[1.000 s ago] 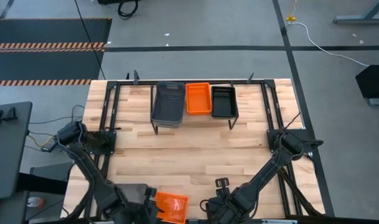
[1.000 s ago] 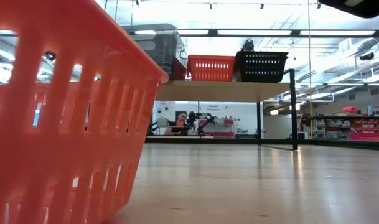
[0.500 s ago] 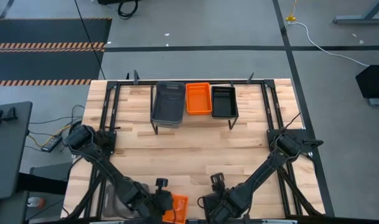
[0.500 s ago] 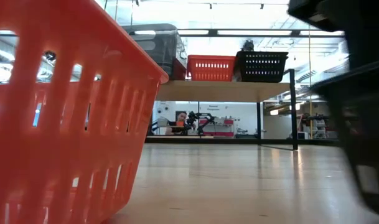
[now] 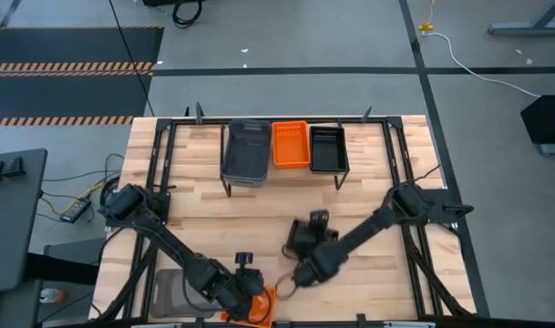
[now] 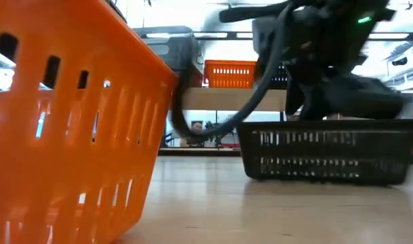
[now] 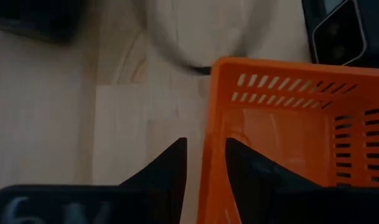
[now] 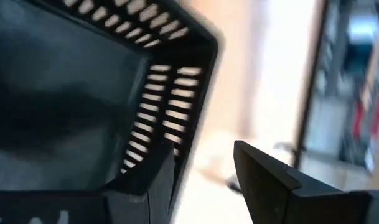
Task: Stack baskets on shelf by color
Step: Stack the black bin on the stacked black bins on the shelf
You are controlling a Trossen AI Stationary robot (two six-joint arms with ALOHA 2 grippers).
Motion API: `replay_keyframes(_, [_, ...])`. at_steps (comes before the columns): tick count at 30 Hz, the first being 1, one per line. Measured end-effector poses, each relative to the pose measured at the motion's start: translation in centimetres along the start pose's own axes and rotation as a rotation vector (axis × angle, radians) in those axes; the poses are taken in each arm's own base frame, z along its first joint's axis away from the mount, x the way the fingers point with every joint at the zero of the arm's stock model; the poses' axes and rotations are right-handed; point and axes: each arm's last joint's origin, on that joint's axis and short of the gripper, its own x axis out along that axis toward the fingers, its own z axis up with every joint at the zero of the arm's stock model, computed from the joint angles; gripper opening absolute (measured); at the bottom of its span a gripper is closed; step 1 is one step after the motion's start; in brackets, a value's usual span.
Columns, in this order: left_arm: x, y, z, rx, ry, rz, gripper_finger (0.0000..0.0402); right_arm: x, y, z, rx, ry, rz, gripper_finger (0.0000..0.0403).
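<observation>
One gripper carries a basket. From above, my right gripper (image 5: 306,248) lifts a black basket (image 5: 306,239) mid-table, shelf (image 5: 282,173) ahead. Its wrist view shows fingers straddling the wall. Left gripper (image 7: 205,168) straddles the orange basket's wall; next, shelving.

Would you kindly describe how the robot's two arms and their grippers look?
Both arms are dark, slim and jointed. The left gripper and right gripper each have two black, tapering, wedge-shaped fingers. A black cable loops by the right arm in the low view, where a green light glows.
</observation>
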Motion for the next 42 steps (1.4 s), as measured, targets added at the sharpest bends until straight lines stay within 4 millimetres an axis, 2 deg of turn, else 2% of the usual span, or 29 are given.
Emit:
replay_keyframes(3, [0.1, -0.1, -0.2, 0.006, 0.007, 0.000, 0.0117, -0.1, -1.9, -0.1, 0.087, 0.091, -0.052, 0.0172])
replay_keyframes(6, [0.1, -0.1, -0.2, 0.006, 0.010, -0.005, 0.0117, -1.5, -2.7, 0.1, 0.088, 0.102, -0.045, 0.0169])
replay_keyframes(11, [0.1, -0.1, -0.2, 0.011, 0.014, -0.002, 0.0117, -5.3, -2.4, 0.9, -0.019, 0.054, 0.158, 0.0166])
replay_keyframes(14, [0.1, -0.1, -0.2, 0.011, 0.014, -0.002, 0.0117, -7.3, -1.9, 0.6, -0.100, 0.062, 0.300, 0.0165])
replay_keyframes(16, [0.1, -0.1, -0.2, 0.013, 0.014, -0.003, 0.0117, -8.4, -1.4, 0.2, -0.176, 0.065, 0.359, 0.0165])
replay_keyframes(19, [0.0, -0.3, -0.3, 0.018, 0.013, -0.007, 0.0117, -9.1, -0.5, -0.7, -0.303, 0.044, 0.359, 0.0165])
replay_keyframes(25, [0.0, -0.4, -0.4, 0.022, 0.014, -0.009, 0.0117, -8.5, 0.9, -2.0, -0.470, 0.027, 0.275, 0.0165])
replay_keyframes(29, [0.0, -0.4, -0.4, 0.024, 0.014, -0.008, 0.0117, -7.3, 1.3, -2.4, -0.477, 0.088, 0.294, 0.0165])
replay_keyframes(37, [0.0, -0.4, -0.4, 0.024, 0.013, -0.009, 0.0117, -5.4, 2.9, -2.3, -0.479, 0.048, 0.337, 0.0165])
replay_keyframes(42, [-0.1, -0.4, -0.4, 0.024, 0.013, -0.009, 0.0117, -4.2, 3.1, -2.6, -0.472, 0.078, 0.330, 0.0164])
